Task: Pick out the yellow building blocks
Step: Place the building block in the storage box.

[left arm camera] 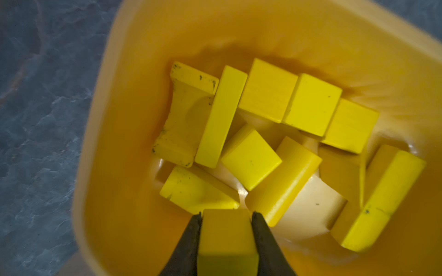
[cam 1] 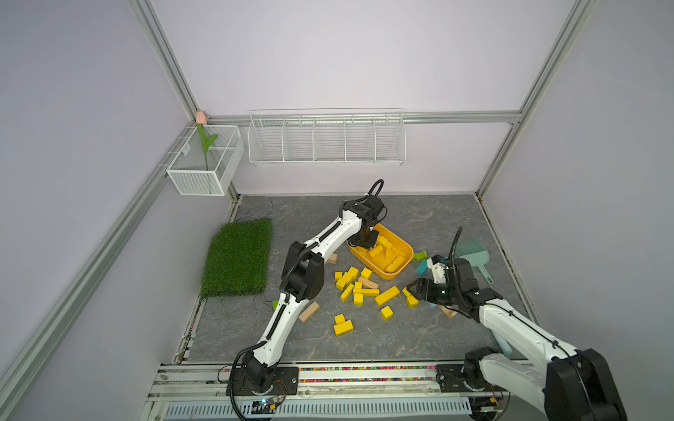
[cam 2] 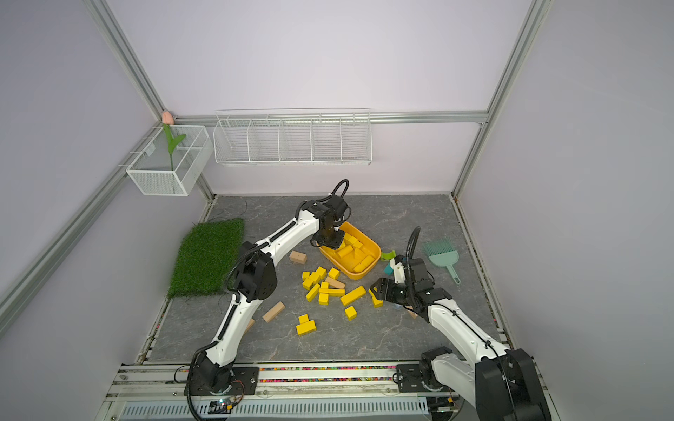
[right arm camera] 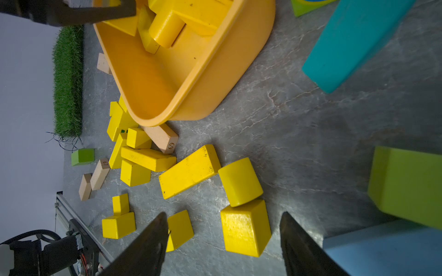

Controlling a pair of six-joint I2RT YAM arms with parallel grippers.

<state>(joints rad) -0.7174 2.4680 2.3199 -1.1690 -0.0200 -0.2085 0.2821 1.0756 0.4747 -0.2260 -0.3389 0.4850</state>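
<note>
Now we risk the yellow block [left arm camera: 226, 239] clamped in our left pincer [left arm camera: 227, 215] bouncing off the heap [left arm camera: 251, 162] below, out of the tub [left arm camera: 114, 124]; our right pincer [right arm camera: 223, 213] gapes wide.

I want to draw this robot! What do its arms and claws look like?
The left arm and right arm have smooth white shells with chunky black joints. Black ribbed cables run along them and loop above the wrists. The left claw and right claw each end in two dark, pointed, wedge-shaped fingers.
</note>
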